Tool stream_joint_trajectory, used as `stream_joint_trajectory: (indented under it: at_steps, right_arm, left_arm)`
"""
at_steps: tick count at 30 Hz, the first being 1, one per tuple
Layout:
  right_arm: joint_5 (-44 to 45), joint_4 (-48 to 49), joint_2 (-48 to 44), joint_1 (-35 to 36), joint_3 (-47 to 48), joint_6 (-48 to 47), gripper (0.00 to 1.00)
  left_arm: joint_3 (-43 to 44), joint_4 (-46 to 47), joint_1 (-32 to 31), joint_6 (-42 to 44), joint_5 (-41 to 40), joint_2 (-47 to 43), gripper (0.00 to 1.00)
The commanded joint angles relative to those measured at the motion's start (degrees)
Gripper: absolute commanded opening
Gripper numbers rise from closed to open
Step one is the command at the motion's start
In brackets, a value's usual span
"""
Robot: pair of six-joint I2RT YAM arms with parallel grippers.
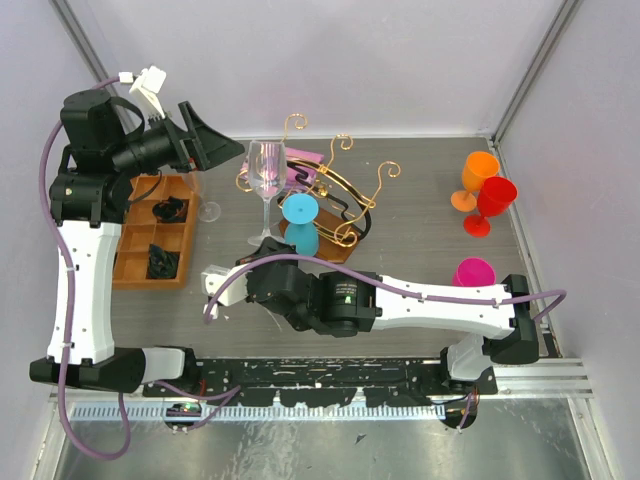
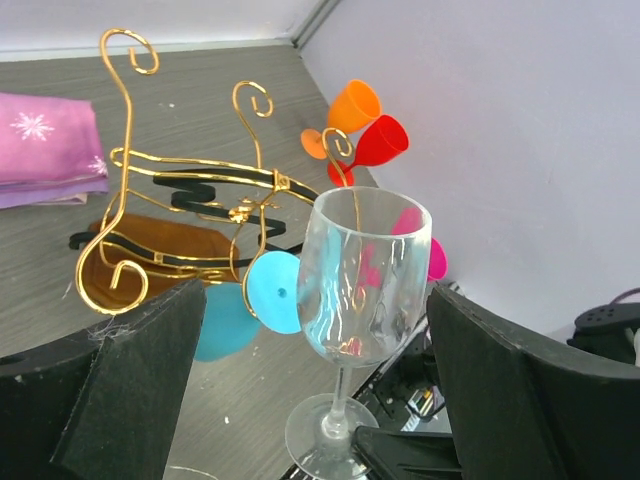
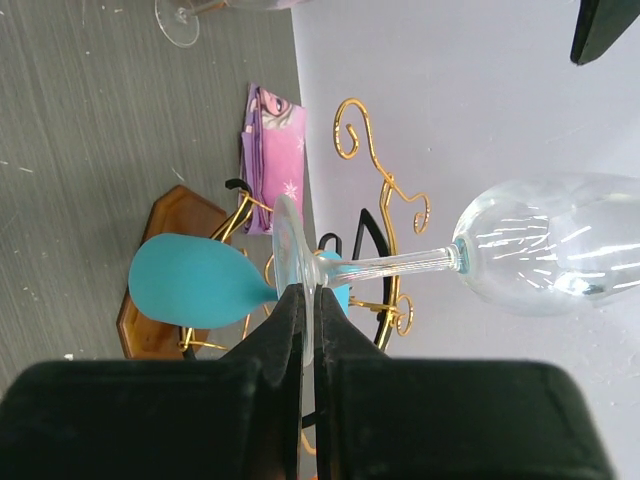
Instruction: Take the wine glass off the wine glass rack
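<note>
Our right gripper (image 3: 300, 300) is pinching the foot of the clear wine glass (image 1: 266, 170). It holds the glass upright just left of the wine glass rack (image 1: 340, 195), off its rails. The left gripper (image 1: 205, 150) hangs spread wide further left of the rack. 1 blue glass (image 1: 300, 225) hangs upside down from the rack's front, and 3 coloured glasses (image 1: 482, 190) stand well to its right.

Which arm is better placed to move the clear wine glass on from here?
Right. The right gripper is shut on the clear wine glass at its foot; the left gripper stands open facing its bowl, gripping nothing.
</note>
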Motion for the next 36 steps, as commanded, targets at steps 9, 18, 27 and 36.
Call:
stream_joint_trajectory:
  at_steps: [9,18,27,36]
  right_arm:
    - [0.88,6.22,2.08,1.15,5.39,-4.34,0.01]
    - [-0.58,6.47,4.42,1.72,6.91,-5.69,0.01]
    - [-0.40,7.09,5.72,1.93,8.69,-7.58,0.01]
    - [-0.08,7.36,6.19,1.95,8.38,-8.20,0.01]
  left_arm:
    - [-3.69,6.97,-1.61,-1.75,6.06,-1.46,0.99]
    - [-3.81,4.30,-2.76,-0.57,6.33,-0.89,0.99]
    - [-2.16,-5.61,-3.22,5.17,4.11,0.70,0.99]
    - [-2.76,-6.38,-3.21,6.45,2.82,0.03,0.94]
